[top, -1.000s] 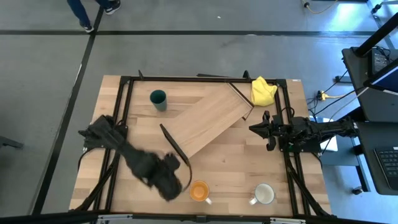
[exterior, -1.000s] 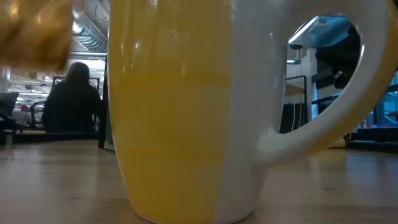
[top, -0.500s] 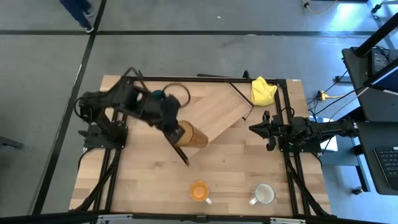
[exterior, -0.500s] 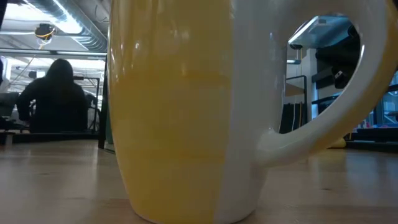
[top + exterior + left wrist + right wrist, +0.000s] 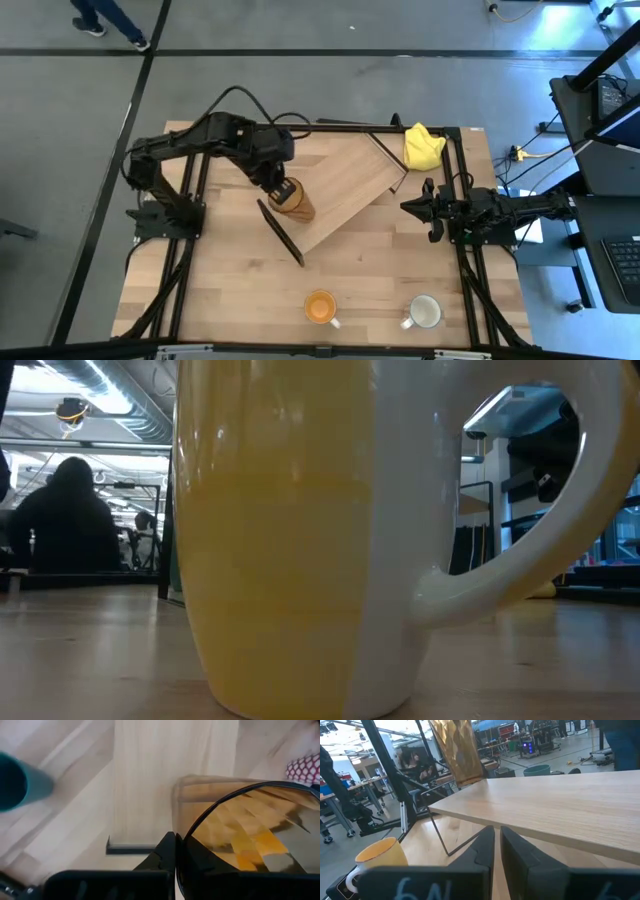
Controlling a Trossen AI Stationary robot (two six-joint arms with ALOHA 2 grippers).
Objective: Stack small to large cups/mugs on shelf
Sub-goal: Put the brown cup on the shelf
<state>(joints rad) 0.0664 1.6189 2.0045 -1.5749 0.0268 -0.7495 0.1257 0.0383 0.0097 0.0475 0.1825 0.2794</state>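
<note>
High view gives me the shelf (image 5: 335, 195) lying diagonal, left gripper (image 5: 281, 190) clamped on the amber tumbler (image 5: 296, 201) above its lower end; right gripper (image 5: 432, 215) parked, pinched together. Low view is filled by the orange mug (image 5: 280, 540); left wrist alone catches the teal cup (image 5: 20, 781).

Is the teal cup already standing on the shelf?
No, in the left wrist view the teal cup stands on the table beside the shelf, not on it.

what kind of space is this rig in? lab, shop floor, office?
Most likely an open robotics lab or workshop: bare grey concrete floor with cables around the table, exposed ceiling ducting, and people seated at workstations with more equipment racks behind.
</note>
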